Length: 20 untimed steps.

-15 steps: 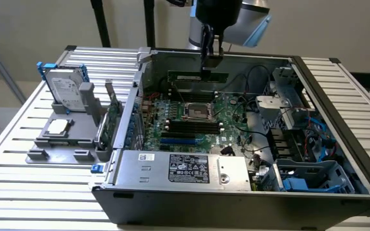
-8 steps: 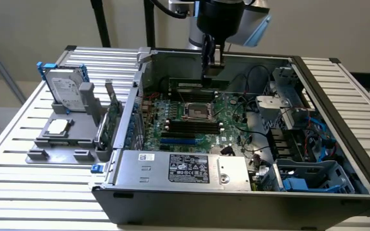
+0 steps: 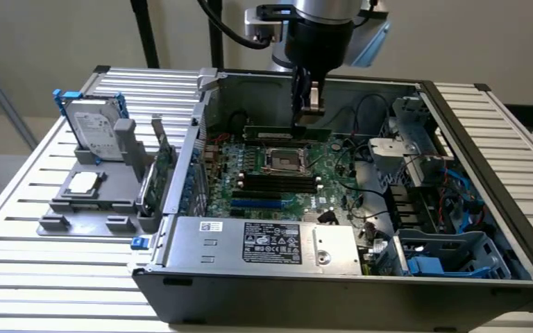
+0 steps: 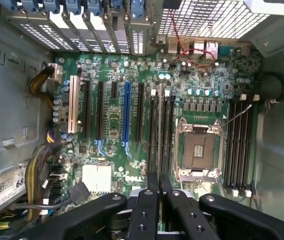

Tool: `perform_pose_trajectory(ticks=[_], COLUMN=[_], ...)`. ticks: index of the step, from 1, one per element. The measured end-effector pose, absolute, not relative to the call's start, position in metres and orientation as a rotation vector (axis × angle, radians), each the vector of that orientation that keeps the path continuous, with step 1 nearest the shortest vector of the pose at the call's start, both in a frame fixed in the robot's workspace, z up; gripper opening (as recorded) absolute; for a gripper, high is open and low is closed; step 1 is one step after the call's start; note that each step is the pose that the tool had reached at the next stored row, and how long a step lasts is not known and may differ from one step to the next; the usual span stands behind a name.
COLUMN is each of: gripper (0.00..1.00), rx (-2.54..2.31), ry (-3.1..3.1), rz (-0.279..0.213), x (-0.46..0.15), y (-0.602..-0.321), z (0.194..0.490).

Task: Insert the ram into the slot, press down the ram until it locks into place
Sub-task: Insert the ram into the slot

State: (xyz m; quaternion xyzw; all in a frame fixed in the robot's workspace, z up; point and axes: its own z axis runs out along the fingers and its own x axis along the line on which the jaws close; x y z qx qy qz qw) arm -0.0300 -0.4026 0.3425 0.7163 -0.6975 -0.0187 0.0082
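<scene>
Open computer case (image 3: 341,298), hand (image 3: 309,114) gripping ram (image 3: 280,132), level, parallel to slots (image 3: 276,182)

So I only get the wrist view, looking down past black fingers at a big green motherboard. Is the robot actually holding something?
Observer: Yes. From the exterior view, the gripper is shut on the ram, a long, thin green circuit-board stick.
Operator: Is it tilted?
Observer: No, it hangs level, running parallel to the long black memory slots.
Operator: Anything outside the open grey computer case?
Observer: A blocky grey holder on the exterior view's left, with a silver hard drive standing in it.
</scene>
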Motion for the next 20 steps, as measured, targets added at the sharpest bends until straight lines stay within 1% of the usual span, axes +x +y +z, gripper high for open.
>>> perform_pose_trajectory(ticks=[20], gripper=[0.13], rx=[2.196], ry=[-2.224], rz=[-0.059], x=[-0.027], y=[-0.413], z=[0.306])
